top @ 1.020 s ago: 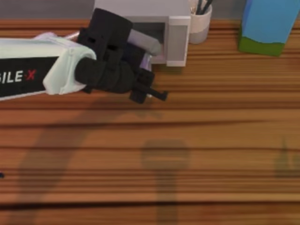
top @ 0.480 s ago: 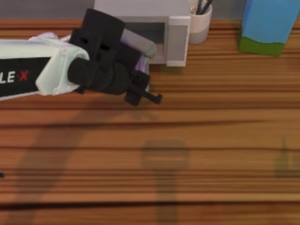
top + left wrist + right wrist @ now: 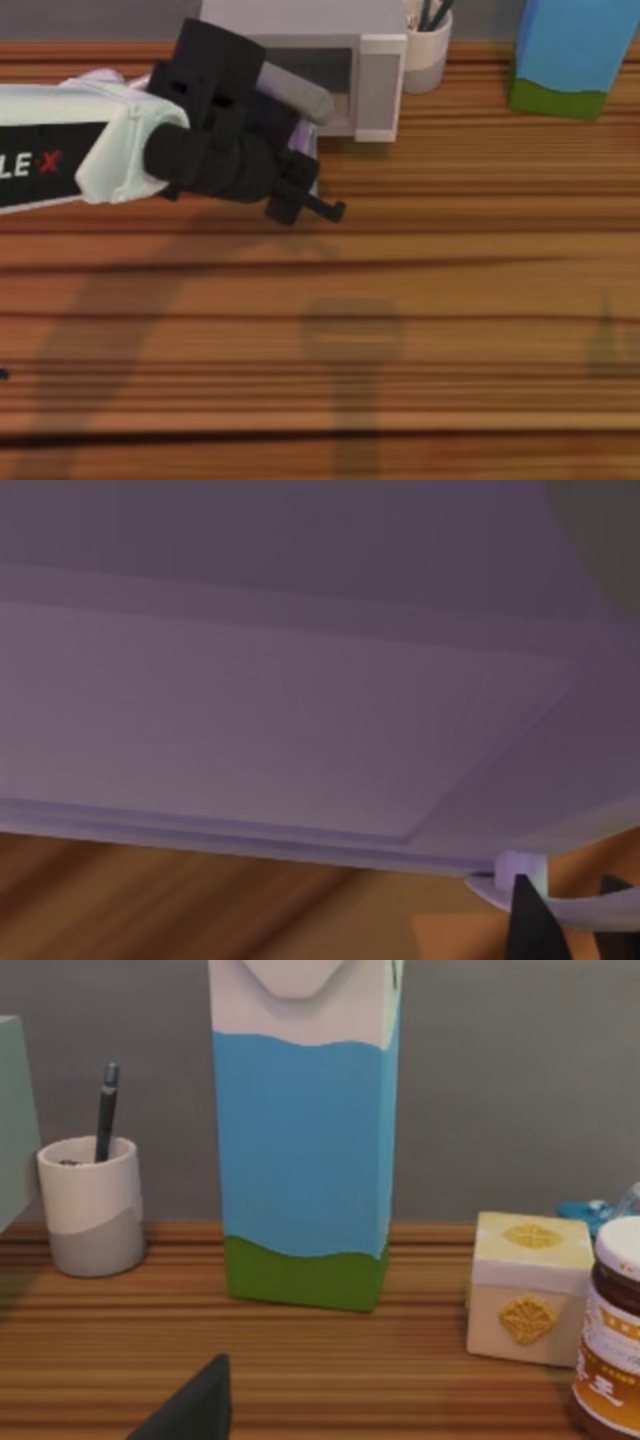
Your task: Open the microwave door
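On the wooden tabletop [image 3: 450, 300], the left pincer [image 3: 310, 200] sits just in front of the microwave [image 3: 320, 60] at the far edge, its fingertips [image 3: 525, 920] closed on the white handle [image 3: 520, 865] at the edge of the microwave door [image 3: 295, 95]. The door stands swung out from the oven, its windowed panel filling the left wrist view. Farther right stand a pen cup [image 3: 428, 50] and a blue-and-green carton [image 3: 575, 55]; the right pincer's state I cannot tell.

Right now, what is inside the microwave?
The microwave stands open, but only a dark grey cavity shows, nothing in it. Much of the opening is covered by the left tool and swung-out microwave door.
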